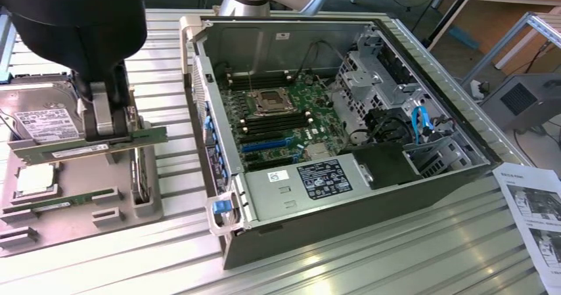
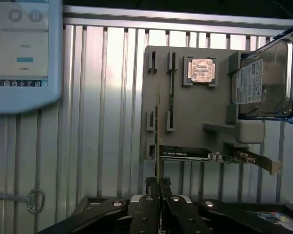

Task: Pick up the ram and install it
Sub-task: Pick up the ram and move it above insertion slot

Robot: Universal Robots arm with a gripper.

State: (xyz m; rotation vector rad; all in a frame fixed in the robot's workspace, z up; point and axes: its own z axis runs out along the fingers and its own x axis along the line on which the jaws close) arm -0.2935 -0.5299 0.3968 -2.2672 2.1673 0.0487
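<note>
Clamping the ram (image 1: 62, 152) — long, thin, green board — the gripper (image 1: 110, 135) holds it over a flat grey tray (image 1: 88, 228).

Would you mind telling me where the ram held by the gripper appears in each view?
Exterior view: the ram sits in the gripper at the exterior view's left, above the grey tray.
Wrist view: the ram shows edge-on, a thin line from the gripper across the tray.
Shared landmark: the processor chip on the tray.
</note>
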